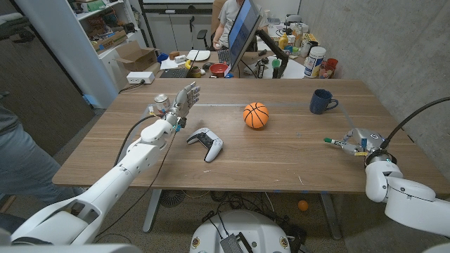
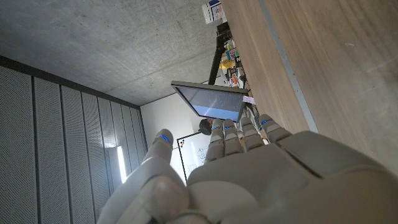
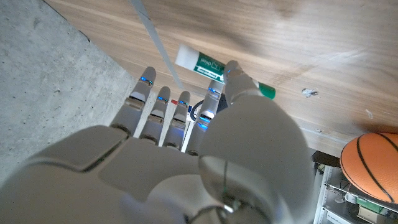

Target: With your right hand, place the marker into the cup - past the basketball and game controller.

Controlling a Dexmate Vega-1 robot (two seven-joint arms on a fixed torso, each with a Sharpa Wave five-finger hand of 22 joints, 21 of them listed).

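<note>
The head view takes in the whole wooden desk: the orange basketball near the middle, the white and black game controller nearer the front edge and to its left, and the dark blue cup with its handle, upright towards the far right corner. The right wrist view brings in what the head view leaves tiny: the white marker with a green label and green cap held in the right hand above the wood, and the basketball at the picture's edge. The left wrist view looks past the left hand along the desk to a tilted dark monitor and clutter beyond the far edge.

A small metal can stands near the far left corner, just beside the left hand. A person sits beyond the desk.

The right hand is near the right edge, its thumb over the marker and the other fingers alongside; whether it has a firm grip I cannot tell. The marker is well apart from the cup. The left hand is raised, fingers spread, holding nothing.
</note>
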